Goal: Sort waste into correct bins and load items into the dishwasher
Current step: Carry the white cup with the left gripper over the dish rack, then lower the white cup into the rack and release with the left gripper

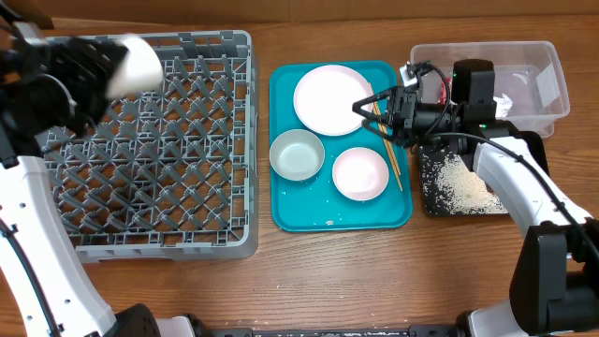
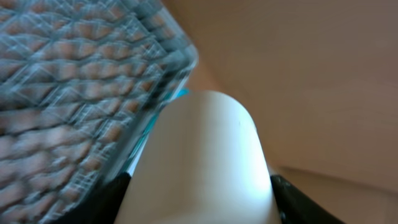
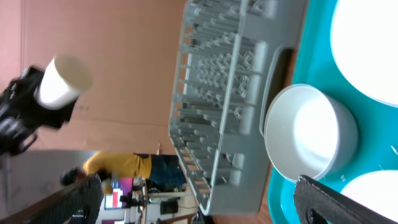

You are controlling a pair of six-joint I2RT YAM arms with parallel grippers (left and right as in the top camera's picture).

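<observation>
Cup gripped by left hand | above dish rack

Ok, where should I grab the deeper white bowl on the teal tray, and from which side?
Grip the bowl by its rim, coming straight down from above and pinching the wall inside and out. It sits upright, mouth open, and looks too wide to span. The right rim, nearest the open right tool, is probably easiest.
</observation>
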